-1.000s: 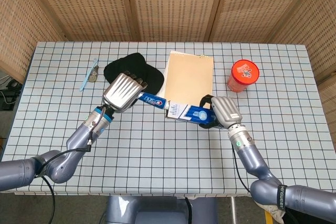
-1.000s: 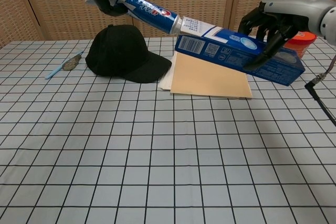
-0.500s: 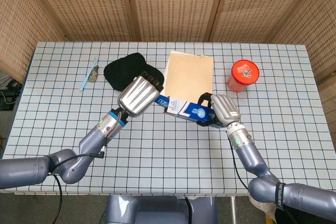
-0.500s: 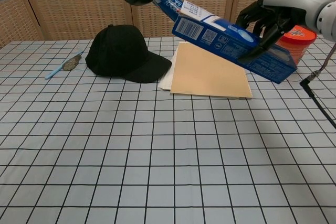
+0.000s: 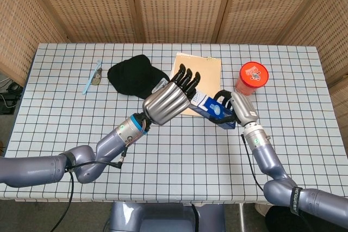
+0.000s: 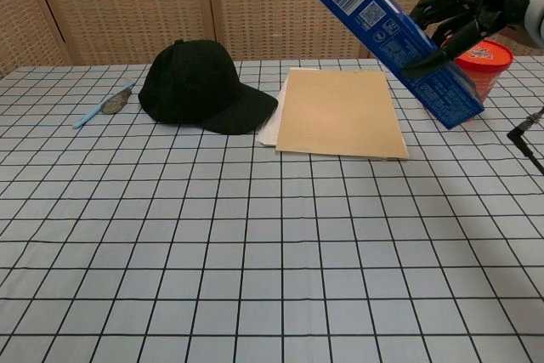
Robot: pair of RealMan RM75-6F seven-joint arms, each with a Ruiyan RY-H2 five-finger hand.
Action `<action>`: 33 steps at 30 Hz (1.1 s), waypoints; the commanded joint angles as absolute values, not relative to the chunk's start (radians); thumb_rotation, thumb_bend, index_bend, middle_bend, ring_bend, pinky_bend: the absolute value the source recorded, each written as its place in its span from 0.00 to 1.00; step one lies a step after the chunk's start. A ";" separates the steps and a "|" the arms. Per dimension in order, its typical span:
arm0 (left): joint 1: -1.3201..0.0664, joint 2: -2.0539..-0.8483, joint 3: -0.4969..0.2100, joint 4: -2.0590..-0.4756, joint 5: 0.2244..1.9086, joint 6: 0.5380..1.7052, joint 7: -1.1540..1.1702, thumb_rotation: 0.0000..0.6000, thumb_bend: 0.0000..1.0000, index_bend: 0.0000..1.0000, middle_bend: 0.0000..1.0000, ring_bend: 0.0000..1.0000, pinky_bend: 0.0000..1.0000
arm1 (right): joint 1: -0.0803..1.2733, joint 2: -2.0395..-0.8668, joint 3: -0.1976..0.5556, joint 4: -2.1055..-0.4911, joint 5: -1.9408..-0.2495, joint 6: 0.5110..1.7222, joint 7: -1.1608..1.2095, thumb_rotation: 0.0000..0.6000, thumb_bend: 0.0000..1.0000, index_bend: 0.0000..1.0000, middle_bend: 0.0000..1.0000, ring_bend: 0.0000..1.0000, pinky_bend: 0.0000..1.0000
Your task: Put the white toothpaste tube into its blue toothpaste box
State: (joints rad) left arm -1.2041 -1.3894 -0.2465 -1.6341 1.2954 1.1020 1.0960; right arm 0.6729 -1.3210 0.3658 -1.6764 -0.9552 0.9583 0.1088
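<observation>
A: How far along?

B: Nearly done, I judge. The right hand (image 5: 232, 107) grips the blue box (image 6: 395, 38), tilted steeply above the table (image 5: 179, 150); the tube's tail end still shows past the left hand. The left hand (image 5: 169, 100), fingers (image 5: 187, 78) straightened, empty, covers its upper end.

A: Room?

B: Folder (image 6: 340, 113), cap (image 6: 202, 87) and red tub (image 5: 252, 76) lie near; nearer table is open.

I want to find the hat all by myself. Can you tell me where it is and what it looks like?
Look at the checked table, at its far side, left of the middle. The cap lies there, just left of the flat tan folder and right of a small blue toothbrush. It is the only all-black, rounded thing there, with a brim pointing toward the folder.
</observation>
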 commanded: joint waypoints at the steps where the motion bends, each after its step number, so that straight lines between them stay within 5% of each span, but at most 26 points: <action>1: -1.203 -1.400 -0.251 -1.620 1.319 1.126 1.108 1.00 0.19 0.34 0.14 0.17 0.19 | 0.650 -1.313 0.365 -1.667 -0.981 0.956 0.157 1.00 0.19 0.66 0.49 0.56 0.64; 20: -1.135 -1.393 -0.274 -1.606 1.356 1.217 1.044 1.00 0.18 0.33 0.14 0.17 0.19 | 0.588 -1.300 0.398 -1.648 -1.071 0.927 0.471 1.00 0.19 0.67 0.50 0.57 0.65; 33: -0.969 -1.333 -0.211 -1.683 1.342 1.314 0.898 1.00 0.15 0.33 0.14 0.17 0.19 | 0.576 -1.307 0.327 -1.548 -1.086 0.944 0.351 1.00 0.19 0.66 0.50 0.57 0.65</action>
